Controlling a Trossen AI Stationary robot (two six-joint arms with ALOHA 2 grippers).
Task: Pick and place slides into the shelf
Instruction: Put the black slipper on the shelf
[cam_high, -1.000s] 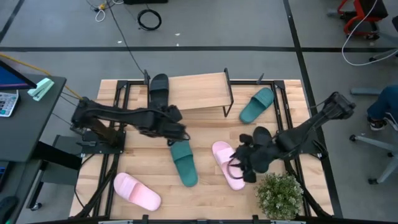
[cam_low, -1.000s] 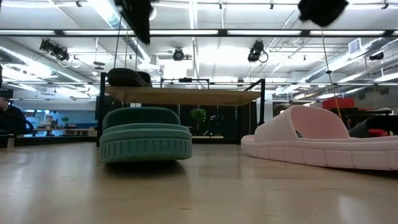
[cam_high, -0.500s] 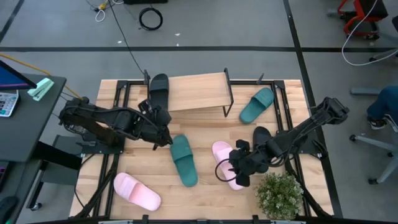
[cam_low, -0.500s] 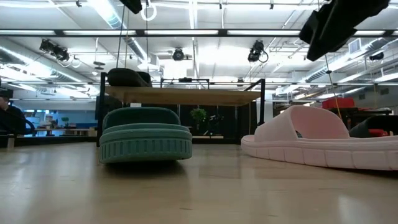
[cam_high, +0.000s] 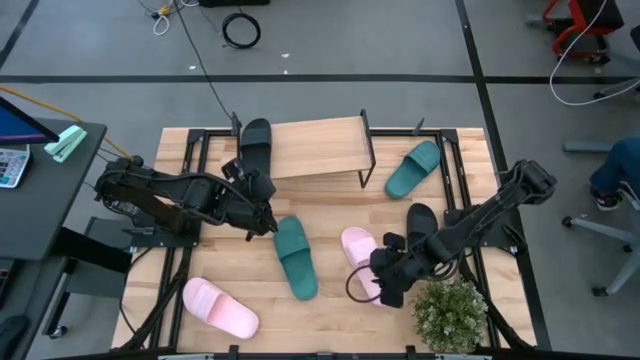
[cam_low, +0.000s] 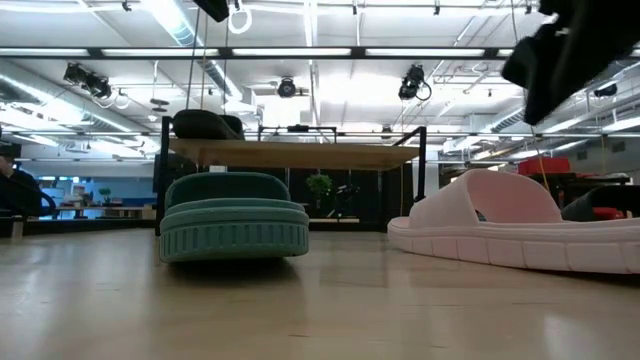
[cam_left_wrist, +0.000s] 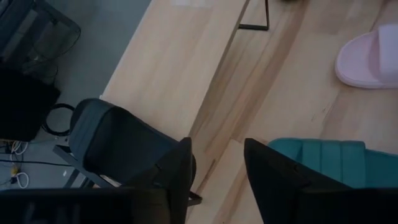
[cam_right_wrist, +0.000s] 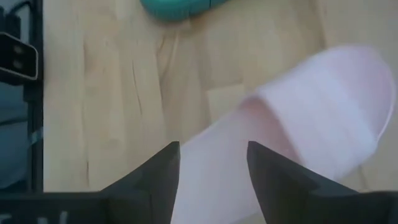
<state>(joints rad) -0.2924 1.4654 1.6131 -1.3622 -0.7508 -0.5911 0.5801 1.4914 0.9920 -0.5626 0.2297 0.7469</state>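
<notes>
Far left of the table, near edge: pink slide (cam_high: 220, 308) lying flat, nothing on it. Left gripper (cam_high: 262, 219) sits between the shelf's left end and the teal slide (cam_high: 294, 257), fingers (cam_left_wrist: 177, 174) spread, nothing between them. The wrist view shows them above bare wood, with the black slide (cam_high: 256, 146) on one side and the teal one on the other. That black slide rests on the left end of the shelf (cam_high: 318, 147), which stands at the far middle of the table (cam_high: 330, 310). Teal slide is on the table just near-right of the left gripper, apart from it. In the low view it sits in front of the shelf legs.

Right of centre: second pink slide (cam_high: 360, 255) on the table, right gripper (cam_high: 385, 285) over its near end, fingers (cam_right_wrist: 158, 171) spread with the pink sole showing between them, not pinched. Another black slide (cam_high: 421, 222) lies just right of it, partly under the right arm. Second teal slide (cam_high: 413, 168) lies at the far right, beside the shelf's right leg. Potted plant (cam_high: 448, 312) at the near right corner.
</notes>
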